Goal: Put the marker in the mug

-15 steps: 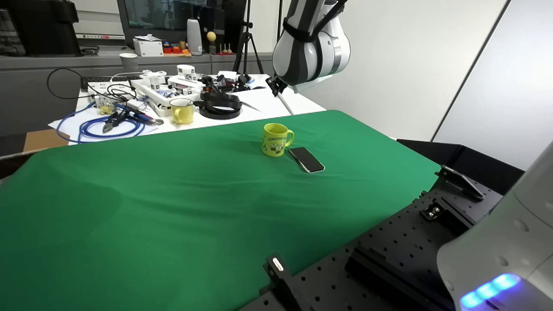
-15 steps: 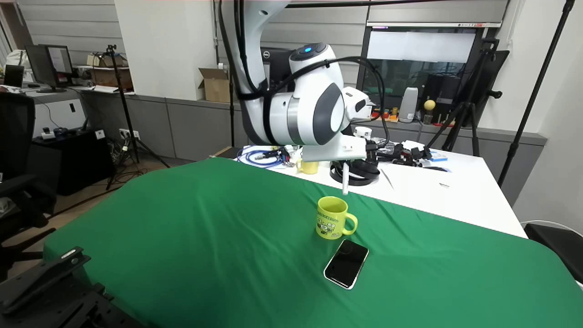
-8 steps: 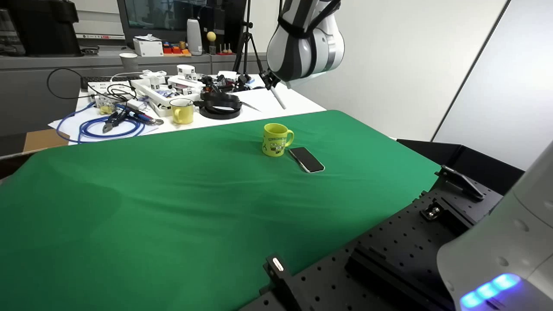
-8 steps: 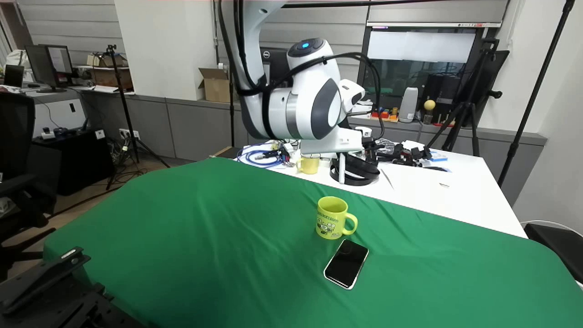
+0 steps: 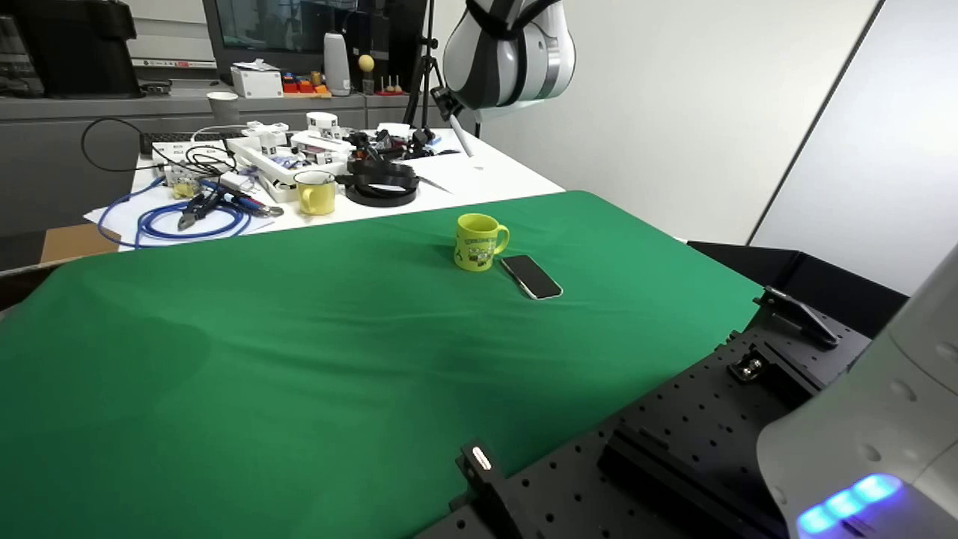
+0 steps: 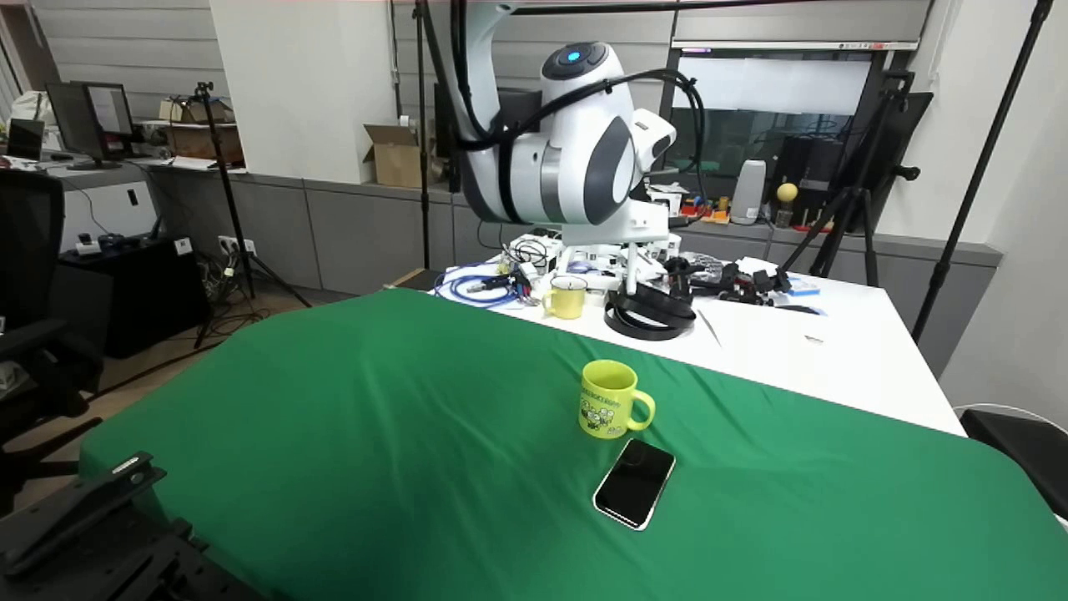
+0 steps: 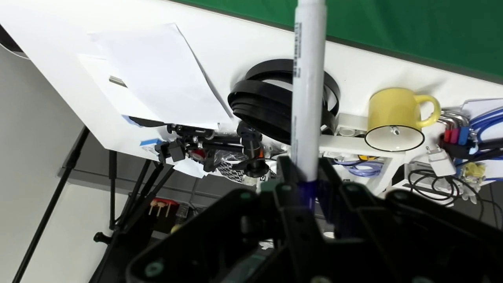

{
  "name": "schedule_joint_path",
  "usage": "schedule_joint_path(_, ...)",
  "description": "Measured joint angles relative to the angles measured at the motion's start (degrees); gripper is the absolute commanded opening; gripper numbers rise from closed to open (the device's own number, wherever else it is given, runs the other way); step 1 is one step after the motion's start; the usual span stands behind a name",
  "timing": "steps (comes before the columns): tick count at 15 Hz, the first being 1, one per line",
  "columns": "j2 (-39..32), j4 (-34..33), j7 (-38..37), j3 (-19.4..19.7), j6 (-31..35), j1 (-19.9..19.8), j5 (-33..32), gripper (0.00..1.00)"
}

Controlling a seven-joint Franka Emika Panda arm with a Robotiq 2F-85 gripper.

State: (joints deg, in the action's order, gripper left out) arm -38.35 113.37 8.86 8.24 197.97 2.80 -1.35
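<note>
Pinches the white marker (image 7: 308,94) by its dark blue end between the fingers (image 7: 328,177). Holds it in mid-air, tilted, free end lower in both exterior views, well apart from the yellow-green printed mug (image 6: 607,405), upright on the green-covered surface (image 6: 417,467) just beside a smartphone (image 6: 634,484).

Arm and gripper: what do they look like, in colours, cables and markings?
The arm is white and rounded, with dark grey panels and black cables strapped along it; a dark round pad glows blue. Its pale base bears a blue light strip. The gripper is black and jointed, with round green-tinted caps.
</note>
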Motion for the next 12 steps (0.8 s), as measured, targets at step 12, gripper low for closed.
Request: schedule_joint_path(12,-6.4,-4.6,0.0,-4.1,0.0,-3.7,-1.0,0.05)
